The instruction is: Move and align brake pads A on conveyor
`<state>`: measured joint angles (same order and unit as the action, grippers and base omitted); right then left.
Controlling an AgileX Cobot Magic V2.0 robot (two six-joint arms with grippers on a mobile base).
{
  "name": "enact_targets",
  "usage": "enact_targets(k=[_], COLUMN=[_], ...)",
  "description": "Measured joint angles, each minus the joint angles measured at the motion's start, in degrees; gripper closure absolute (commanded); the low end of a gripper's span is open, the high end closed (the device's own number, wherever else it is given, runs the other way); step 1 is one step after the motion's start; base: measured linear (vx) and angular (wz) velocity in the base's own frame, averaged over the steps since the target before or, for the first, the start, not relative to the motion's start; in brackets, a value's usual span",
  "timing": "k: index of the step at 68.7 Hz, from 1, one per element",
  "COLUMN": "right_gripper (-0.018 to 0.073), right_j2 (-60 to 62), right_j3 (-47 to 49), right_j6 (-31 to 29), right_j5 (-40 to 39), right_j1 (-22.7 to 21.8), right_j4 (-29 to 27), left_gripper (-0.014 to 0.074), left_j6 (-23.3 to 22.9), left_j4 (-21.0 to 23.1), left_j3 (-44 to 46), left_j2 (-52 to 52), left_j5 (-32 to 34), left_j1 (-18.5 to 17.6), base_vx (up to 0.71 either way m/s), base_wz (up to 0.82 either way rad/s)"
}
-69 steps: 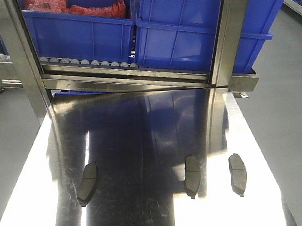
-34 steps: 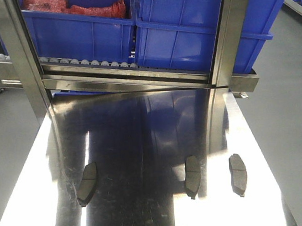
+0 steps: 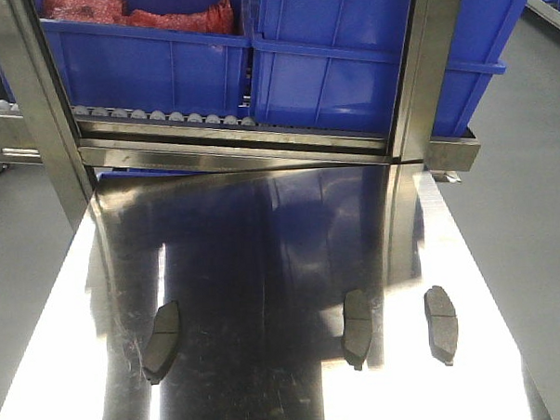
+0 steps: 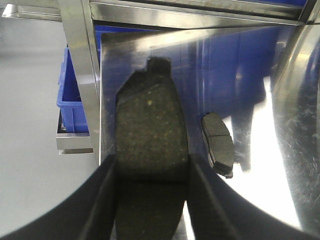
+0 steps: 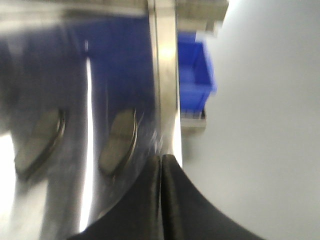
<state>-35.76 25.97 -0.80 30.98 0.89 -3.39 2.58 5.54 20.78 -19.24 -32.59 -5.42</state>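
Clamping a brake pad (image 4: 150, 125) near the steel tabletop (image 4: 250, 75) is your left gripper (image 4: 151, 170); your right gripper (image 5: 161, 172) is sitting pinched together.

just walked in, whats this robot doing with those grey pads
A two-armed robot is handling brake pads. Its left gripper is shut on one brake pad, clamping it by its long sides, as the left wrist view shows. Three more pads lie apart on the shiny steel tabletop. The right gripper is shut and empty, by the tabletop's right edge.
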Motion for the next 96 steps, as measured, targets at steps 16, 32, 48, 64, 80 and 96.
enact_targets(k=[16,32,48,64,80,96], right_gripper=[0.0571,0.0552,0.0368,0.0116,0.0096,0.0096], right_j2=[-12.72,-17.7,-19.66,-22.75,-29.91,-41.01], right_j3=[5.35,6.41,9.77,14.25,19.63,26.23], right_j6=[-0.01,0.19,0.24,0.24,1.18,5.89], right_j5=[9.1,11.74,13.66,15.39,15.44,15.44], right_j1=[0.0,0.0,0.0,0.0,1.18,7.71], right_j4=[-6.51,-6.84,-5.84,-5.54,-5.32,-4.41], left_gripper=[0.0602,0.0602,0.0602,0.0602,0.0602,0.0602], left_j6=[0.0,0.0,0.0,0.0,0.0,0.0], left_j4=[0.0,0.0,0.0,0.0,0.0,0.0], left_j3=[0.0,0.0,0.0,0.0,0.0,0.0], left_j2=[0.0,0.0,0.0,0.0,0.0,0.0], left_j5=[0.0,0.0,0.0,0.0,0.0,0.0], left_j1=[0.0,0.0,0.0,0.0,0.0,0.0], base_vx=[0.0,0.0,0.0,0.0,0.0,0.0], base_wz=[0.0,0.0,0.0,0.0,0.0,0.0])
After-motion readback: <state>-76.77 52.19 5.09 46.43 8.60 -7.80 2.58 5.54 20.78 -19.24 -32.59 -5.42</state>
